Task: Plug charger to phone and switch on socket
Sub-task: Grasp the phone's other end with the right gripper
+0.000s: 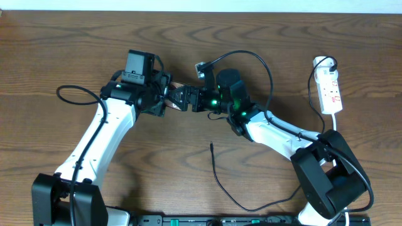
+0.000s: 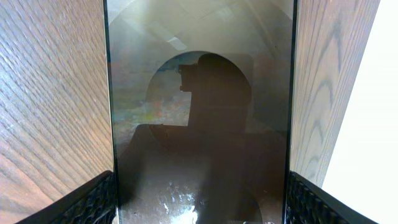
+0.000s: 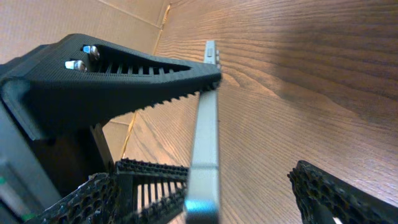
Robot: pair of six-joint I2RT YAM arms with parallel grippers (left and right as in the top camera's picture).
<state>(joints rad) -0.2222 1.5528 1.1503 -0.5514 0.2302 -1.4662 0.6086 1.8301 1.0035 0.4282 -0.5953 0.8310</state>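
The phone (image 2: 199,124) fills the left wrist view, its dark glossy screen mirroring the ceiling. My left gripper (image 2: 199,208) is shut on the phone, one finger pad (image 2: 93,202) against each long side. From overhead the phone (image 1: 178,95) is a sliver between both grippers at mid-table, held off the wood. My right gripper (image 3: 230,202) is open and straddles the phone's thin silver edge (image 3: 204,143); its right finger (image 3: 336,196) stands well clear. The charger's plug tip (image 1: 211,145) lies loose on the table, below the right arm. The socket (image 1: 330,91) lies at the far right.
The charger's thin cable (image 1: 251,208) curls along the near table edge toward the right arm's base (image 1: 330,182). A white plug (image 1: 323,63) sits in the socket's far end. A thick black robot cable (image 1: 264,63) arcs above the right wrist.
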